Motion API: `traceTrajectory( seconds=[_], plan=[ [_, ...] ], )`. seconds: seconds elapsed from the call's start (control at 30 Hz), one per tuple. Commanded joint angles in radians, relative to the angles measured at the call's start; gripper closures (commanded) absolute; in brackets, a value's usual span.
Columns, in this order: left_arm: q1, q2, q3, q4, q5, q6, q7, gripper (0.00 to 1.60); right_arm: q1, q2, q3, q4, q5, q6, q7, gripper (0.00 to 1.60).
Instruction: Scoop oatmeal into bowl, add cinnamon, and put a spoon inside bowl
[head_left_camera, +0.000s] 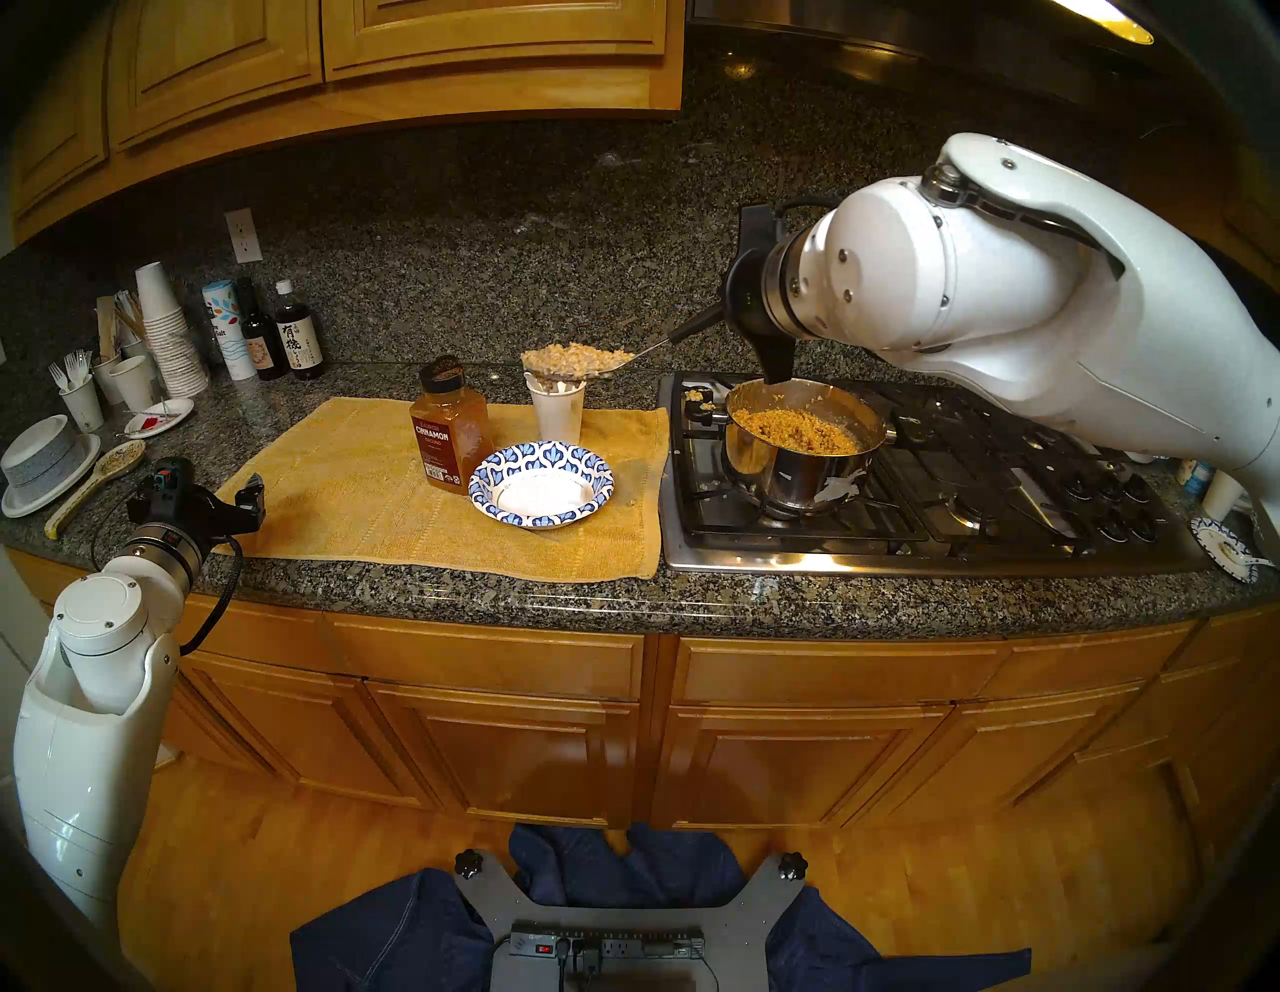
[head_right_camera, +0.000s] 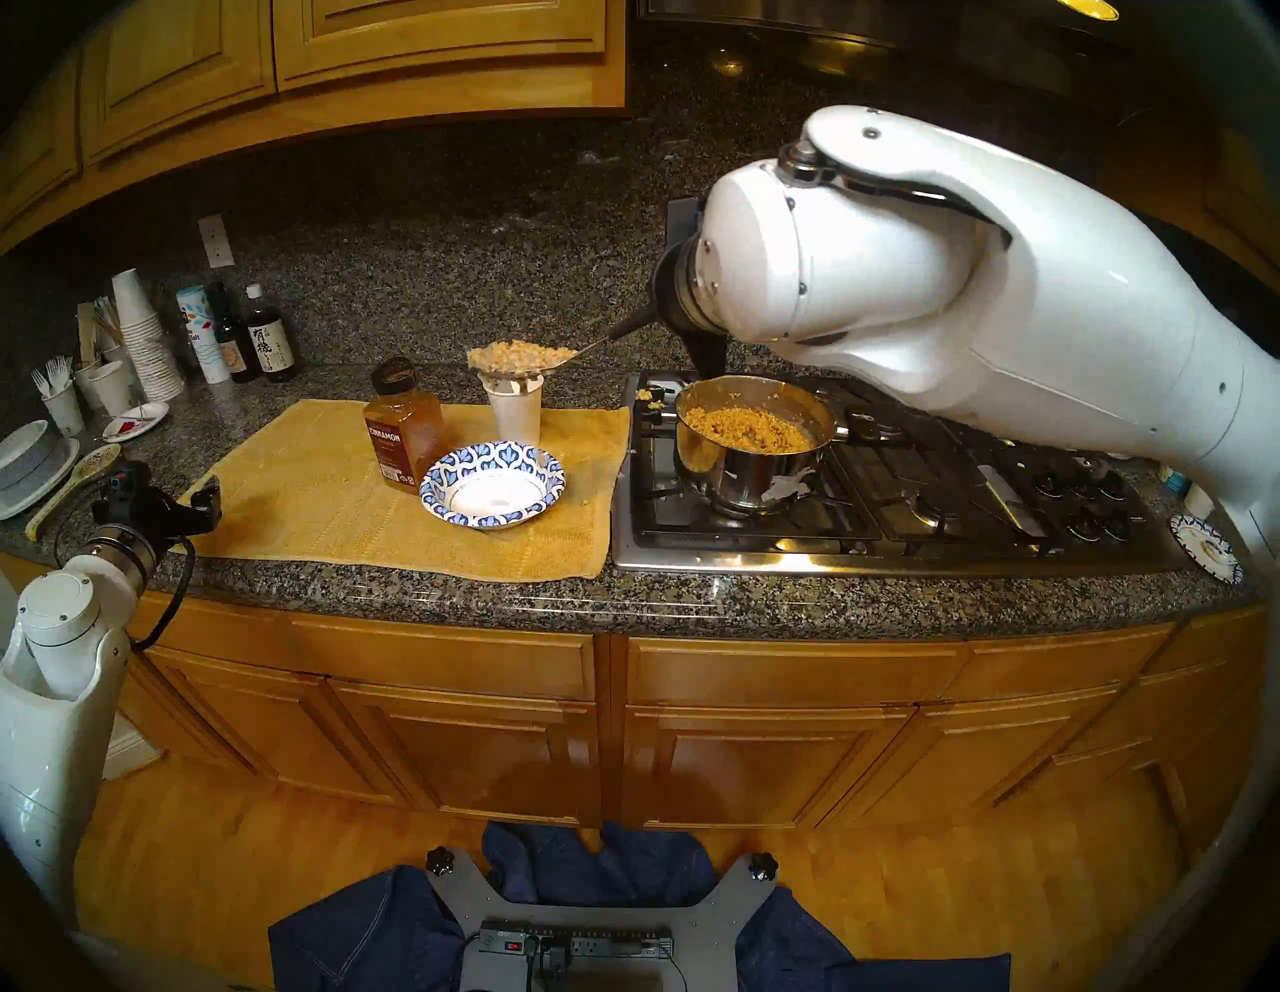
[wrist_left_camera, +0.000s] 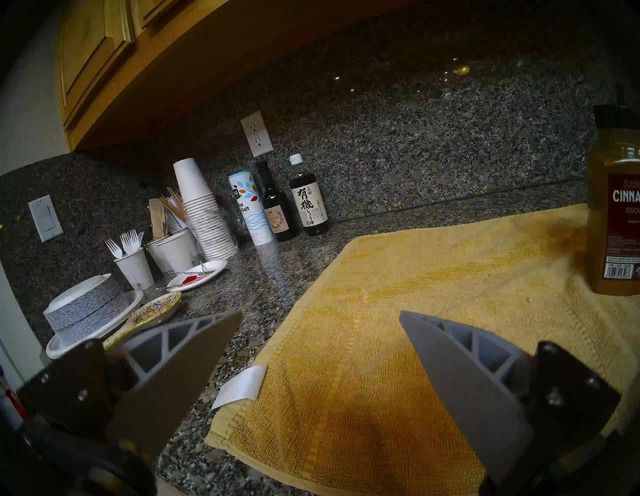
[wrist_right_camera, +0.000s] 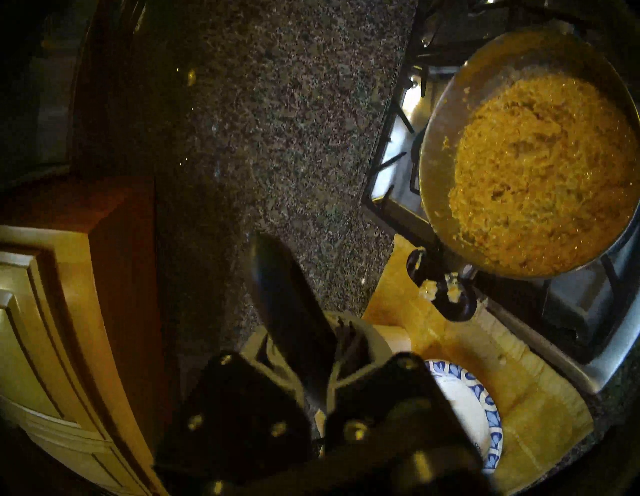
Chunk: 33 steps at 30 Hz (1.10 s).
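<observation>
Granite worktop: our right claw (head_left_camera: 699, 325) is clenched on the serving spoon (head_left_camera: 623, 360), heaped with soft, spill-prone oatmeal (head_left_camera: 571, 357) above the white paper cup behind the light, empty bowl (head_left_camera: 541, 485); left claw (wrist_left_camera: 320, 350) released

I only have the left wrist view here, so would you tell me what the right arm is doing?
Observer: The right gripper is shut on a black-handled serving spoon heaped with oatmeal.
Operator: Where is that spoonful?
Observer: In the head views it appears above a white paper cup, behind the bowl.
Operator: Is the bowl filled?
Observer: No, its white centre is bare; it sits on the yellow towel beside the cinnamon.
Operator: And the rest?
Observer: More oatmeal fills the steel pot on the stove.
</observation>
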Motion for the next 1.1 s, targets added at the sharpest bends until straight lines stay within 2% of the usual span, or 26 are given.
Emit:
traceTrajectory(
  seconds=[0.0, 0.17, 0.33, 0.53, 1.07],
  plan=[
    [-0.017, 0.012, -0.018, -0.022, 0.002, -0.011, 0.001, 0.0, 0.022, -0.073, 0.021, 0.025, -0.004, 0.001, -0.007, 1.6],
    [-0.017, 0.012, -0.018, -0.022, 0.002, -0.011, 0.001, 0.0, 0.023, -0.099, 0.011, 0.046, -0.008, 0.001, -0.02, 1.6],
    [-0.017, 0.012, -0.018, -0.022, 0.002, -0.011, 0.001, 0.0, 0.049, -0.126, -0.03, 0.06, -0.042, 0.001, -0.04, 1.6],
    [-0.017, 0.012, -0.017, -0.022, 0.002, -0.011, 0.001, 0.0, 0.053, -0.145, -0.042, 0.074, -0.032, 0.001, -0.042, 1.6],
    [-0.017, 0.012, -0.017, -0.022, 0.002, -0.01, 0.002, 0.0, 0.176, -0.232, -0.22, 0.113, -0.135, 0.001, -0.08, 1.6]
  ],
)
